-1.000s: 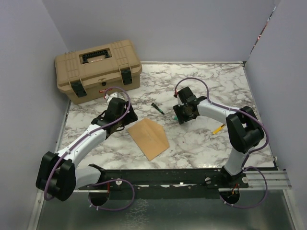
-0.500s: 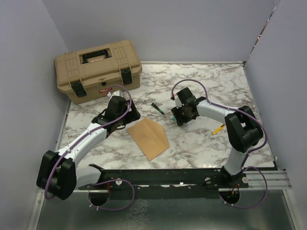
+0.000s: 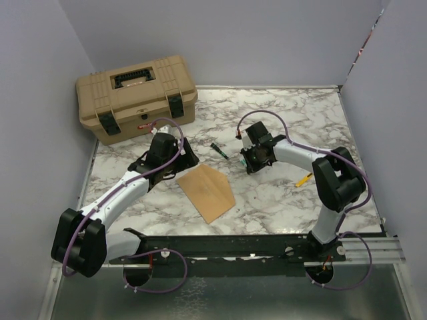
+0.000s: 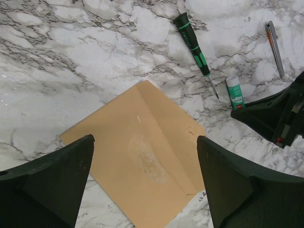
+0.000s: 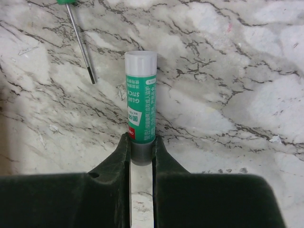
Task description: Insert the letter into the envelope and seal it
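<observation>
Found right gripper (image 5: 141, 142) clamped on the grey base of a green glue stick (image 5: 140, 95), white cap pointing away from the fingers, over the marble table (image 3: 287, 110). Noted a green-handled screwdriver (image 5: 81, 45) just beside the stick's cap end. Found left gripper (image 4: 145, 142) with fingers spread wide, hovering above the envelope (image 4: 118, 147) without touching it. Recorded envelope lying flat near the table's middle, between the two arms, apart from the screwdriver tip. Observed a pen (image 4: 274, 47) beyond the glue stick and a tan toolbox (image 3: 137, 97) at the far left corner.
</observation>
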`<move>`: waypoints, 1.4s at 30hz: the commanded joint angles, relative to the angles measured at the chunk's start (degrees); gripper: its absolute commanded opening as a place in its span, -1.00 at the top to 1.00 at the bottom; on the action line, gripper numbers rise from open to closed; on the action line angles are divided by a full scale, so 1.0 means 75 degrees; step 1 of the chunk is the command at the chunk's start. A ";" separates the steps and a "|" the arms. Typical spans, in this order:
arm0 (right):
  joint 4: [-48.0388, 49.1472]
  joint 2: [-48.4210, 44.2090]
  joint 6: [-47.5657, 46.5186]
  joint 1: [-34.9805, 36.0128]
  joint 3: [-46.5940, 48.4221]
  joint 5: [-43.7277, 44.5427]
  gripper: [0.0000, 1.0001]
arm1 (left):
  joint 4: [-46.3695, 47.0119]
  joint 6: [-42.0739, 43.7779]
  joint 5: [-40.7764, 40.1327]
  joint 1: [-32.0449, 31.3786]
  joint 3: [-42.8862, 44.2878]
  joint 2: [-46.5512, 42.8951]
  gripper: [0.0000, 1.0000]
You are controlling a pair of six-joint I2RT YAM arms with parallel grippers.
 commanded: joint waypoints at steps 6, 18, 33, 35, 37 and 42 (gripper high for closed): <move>0.0100 -0.1896 0.0400 0.0161 -0.0490 -0.1382 0.92 | 0.1389 -0.0863 0.1786 -0.0066 0.0112 -0.0038 -0.98; 0.2222 -0.4019 0.2064 0.0155 -0.0796 -0.5612 0.88 | 0.4264 -0.1586 0.3201 -0.0911 0.0095 -0.0235 -0.98; 0.2840 -0.3442 0.3980 0.0161 -0.0725 -0.4507 0.91 | 0.4919 -0.1944 0.1985 -0.1119 -0.0812 -0.1485 -0.56; 0.2734 -0.3164 0.3866 0.0169 -0.0556 -0.5004 0.91 | 0.4926 -0.1962 0.1988 -0.1111 -0.0825 -0.1451 -0.67; 0.2717 -0.3045 0.3672 0.0220 -0.0463 -0.5602 0.91 | 0.4950 -0.1994 0.2125 -0.1119 -0.0754 -0.1288 -0.76; 0.2854 -0.3219 0.3436 0.0290 -0.0501 -0.6113 0.91 | 0.4816 -0.1941 0.2222 -0.1139 -0.0525 -0.0881 -0.76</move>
